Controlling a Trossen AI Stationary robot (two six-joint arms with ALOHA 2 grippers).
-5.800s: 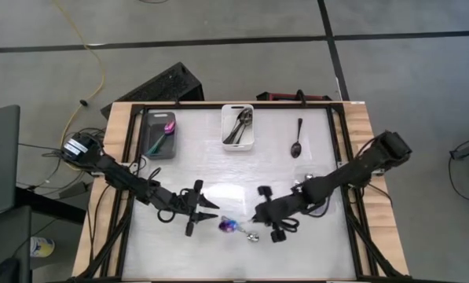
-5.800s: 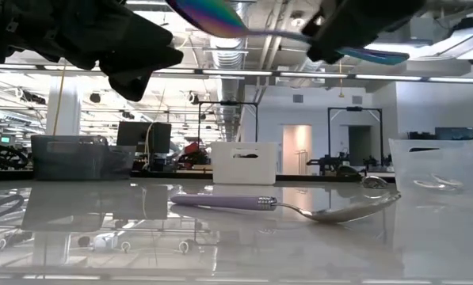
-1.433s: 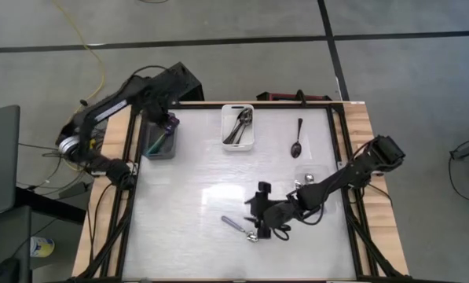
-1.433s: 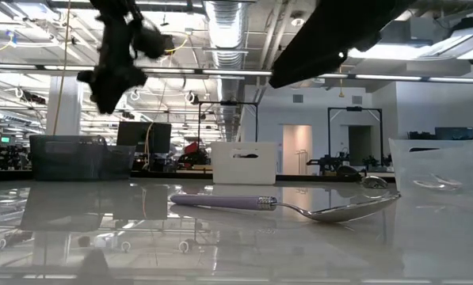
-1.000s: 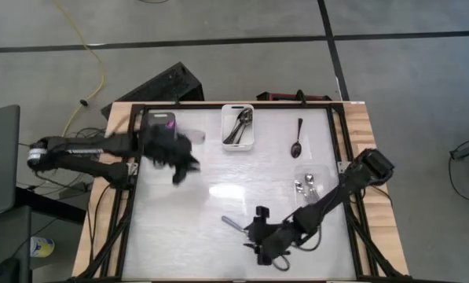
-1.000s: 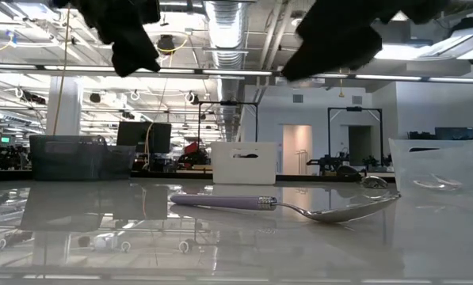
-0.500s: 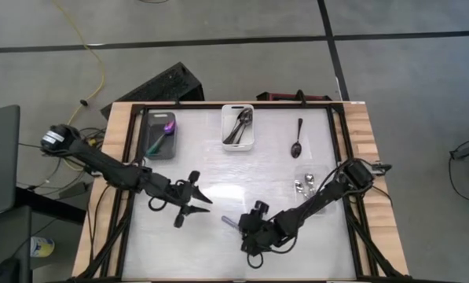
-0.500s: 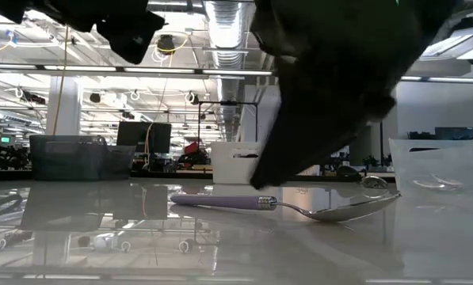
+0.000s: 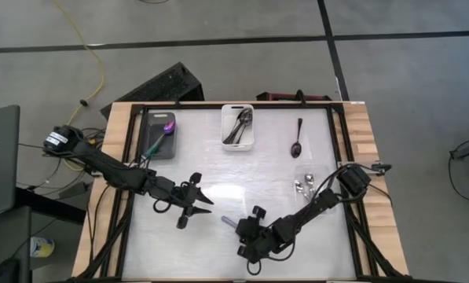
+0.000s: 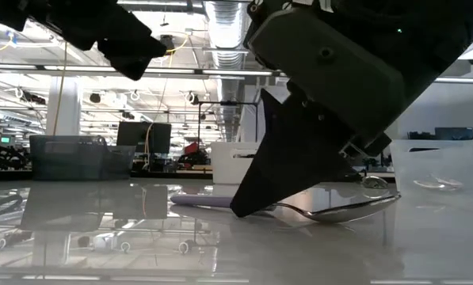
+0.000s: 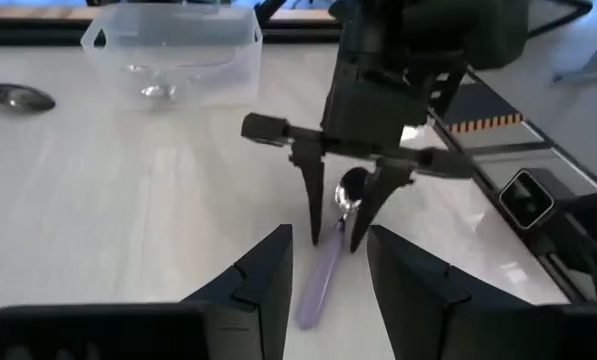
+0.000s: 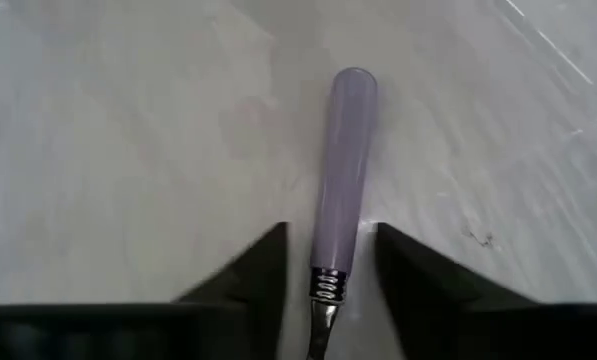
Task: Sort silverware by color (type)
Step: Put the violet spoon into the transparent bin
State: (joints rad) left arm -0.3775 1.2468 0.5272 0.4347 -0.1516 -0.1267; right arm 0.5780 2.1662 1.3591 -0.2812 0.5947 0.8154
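Observation:
A spoon with a lilac handle (image 12: pixel 344 160) and a silver bowl (image 10: pixel 351 209) lies flat on the white table (image 9: pixel 218 173), near the middle front. My right gripper (image 9: pixel 240 229) is open and points down over it. Its fingers (image 12: pixel 268 272) stand on either side of the handle, next to the metal collar, with a narrow gap on each side. The left wrist view shows this gripper (image 11: pixel 340 225) astride the spoon. My left gripper (image 9: pixel 205 204) is open and empty, a little to the left of the spoon, and points at it.
A grey bin (image 9: pixel 159 135) at the far left holds a purple and teal spoon. A white bin (image 9: pixel 238 126) at the far middle holds dark spoons. A clear bin (image 9: pixel 306 185) on the right holds silver spoons. One black spoon (image 9: pixel 297 140) lies loose at the far right.
My left gripper has come from beside the grey bin toward the table's near edge and stopped left of the lilac spoon. My right gripper has moved a little toward the left and come down over the spoon's handle. The spoon has not moved.

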